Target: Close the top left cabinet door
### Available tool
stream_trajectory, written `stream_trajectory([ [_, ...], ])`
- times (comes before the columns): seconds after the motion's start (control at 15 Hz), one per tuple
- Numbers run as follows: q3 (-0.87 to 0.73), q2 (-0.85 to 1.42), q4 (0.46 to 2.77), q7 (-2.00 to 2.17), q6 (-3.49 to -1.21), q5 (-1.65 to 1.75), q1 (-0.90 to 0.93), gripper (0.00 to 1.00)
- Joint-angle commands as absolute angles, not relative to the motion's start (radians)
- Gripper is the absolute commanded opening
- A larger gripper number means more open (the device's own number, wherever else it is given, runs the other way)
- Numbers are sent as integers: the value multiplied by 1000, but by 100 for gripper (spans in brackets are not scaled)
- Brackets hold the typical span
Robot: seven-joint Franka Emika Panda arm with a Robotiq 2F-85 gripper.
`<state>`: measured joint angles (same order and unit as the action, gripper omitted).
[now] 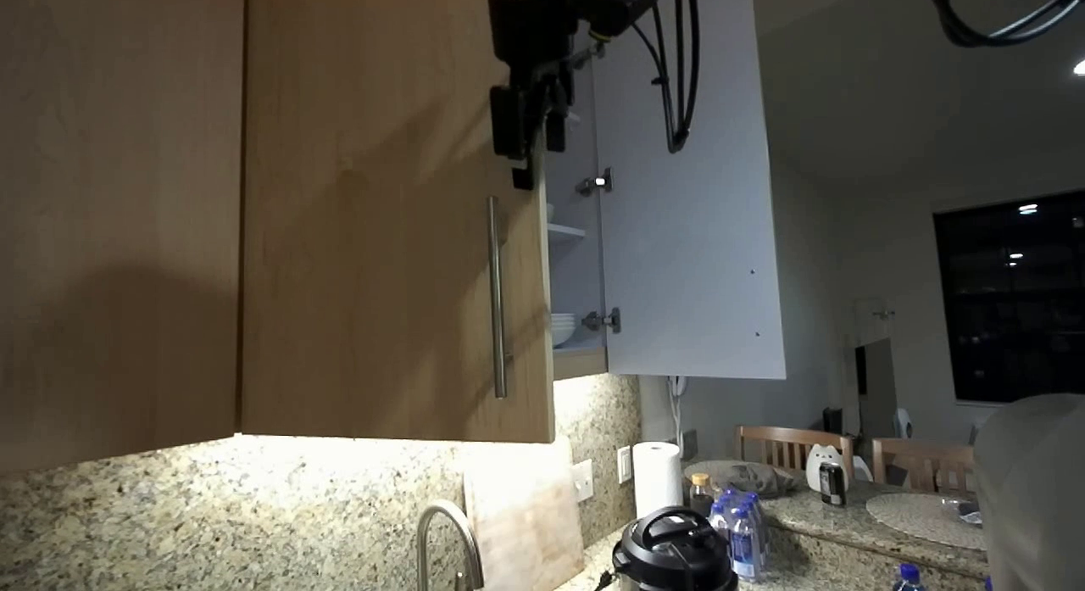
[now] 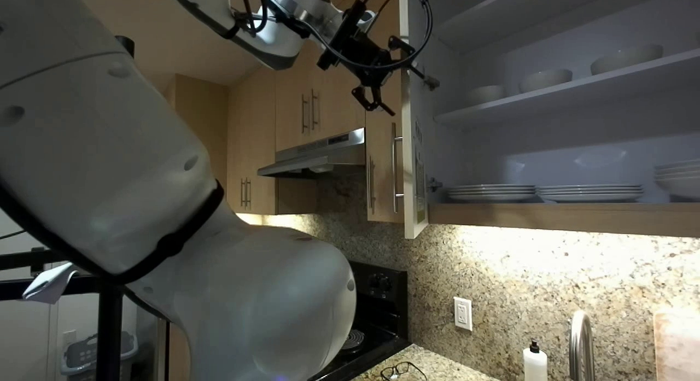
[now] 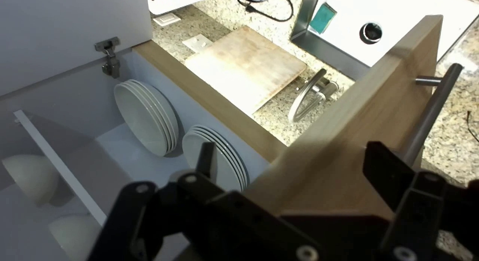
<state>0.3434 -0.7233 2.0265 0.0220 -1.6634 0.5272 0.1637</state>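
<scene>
The top left cabinet door (image 1: 381, 192) is standing well open, filling the middle left of the frame in an exterior view, its silver bar handle (image 1: 497, 298) running down near the free edge. The gripper (image 3: 291, 156) is straddling that edge, its fingers parted rather than clamping. In the wrist view the inner finger (image 3: 207, 161) is showing in front of the stacked plates (image 3: 225, 155) at lower middle, and the outer finger (image 3: 380, 171) is overlapping the bar handle at lower right; whether it is touching it, I cannot tell.

Pinching is looking like the likeliest trouble. If the arm (image 2: 262, 304) is swinging the door home without first freeing the inner finger, that finger is probably getting trapped against the cabinet (image 2: 563, 216), stopping the door short. It could also be striking the shelf edge (image 3: 60, 164), at left in the wrist view, and jarring the bowls (image 3: 31, 175). The outer finger is posing the opposite risk: by hooking the bar handle while leaving, it could be dragging the door open again. The cable loop (image 1: 677, 142) is dangling at upper middle in an exterior view, so a wide sweep could be snagging it on the white-faced door (image 1: 687, 252), also standing open.
</scene>
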Motion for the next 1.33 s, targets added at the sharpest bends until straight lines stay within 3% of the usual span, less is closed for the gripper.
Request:
stream_trajectory([
  [0.0, 269, -836, 2155, 49, -1774, 481, 219, 100],
  [0.67, 326, -1086, 2440, 90, -1921, 465, 244, 100],
  [1.27, 377, -1102, 2446, 16, -1880, 481, 242, 100],
])
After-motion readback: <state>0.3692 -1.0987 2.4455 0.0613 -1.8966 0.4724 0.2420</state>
